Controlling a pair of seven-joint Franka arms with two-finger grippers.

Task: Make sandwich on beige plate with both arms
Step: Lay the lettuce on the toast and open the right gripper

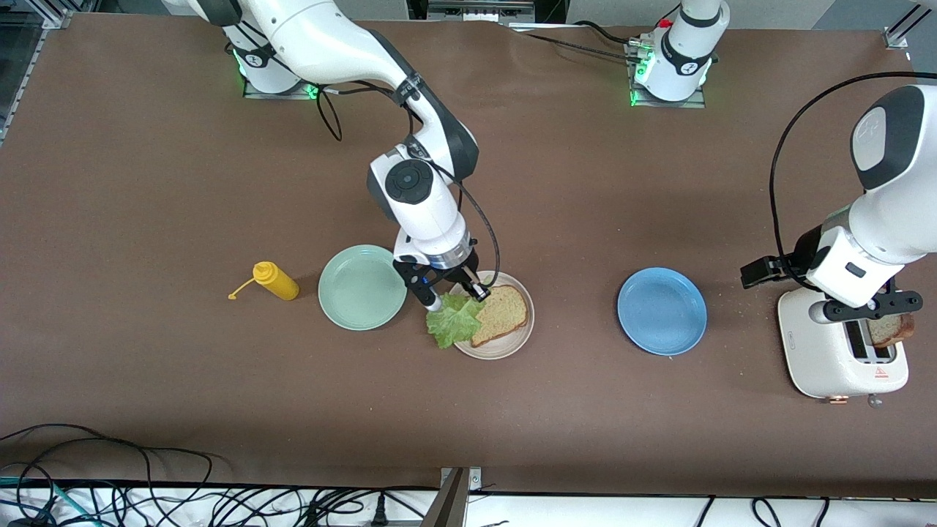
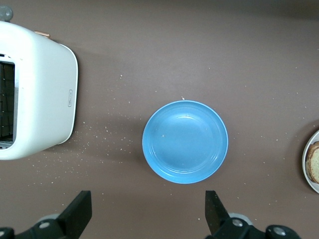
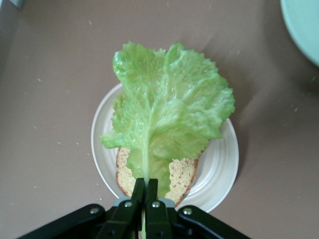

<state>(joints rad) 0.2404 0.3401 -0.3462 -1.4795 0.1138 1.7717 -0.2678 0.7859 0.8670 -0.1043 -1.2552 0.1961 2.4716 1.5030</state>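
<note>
Right wrist view: right claw (image 3: 144, 191) pinching lettuce (image 3: 169, 109) | left claw (image 2: 147, 216) spread, apparently empty.

The front camera looks down from high across the brown desk (image 1: 146, 183) toward both bases. The left wrist camera faces straight down on the round blue plate (image 2: 185, 142), also in front view. The right wrist camera hangs close over the round beige plate (image 3: 219, 169).

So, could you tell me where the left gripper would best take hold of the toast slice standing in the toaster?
Probably by its top edge, coming straight down from above. The toast slice stands upright in the toaster slot, so only its upper part shows. The open left gripper is off to the side of it; its fingers should straddle the slice's flat faces.
</note>
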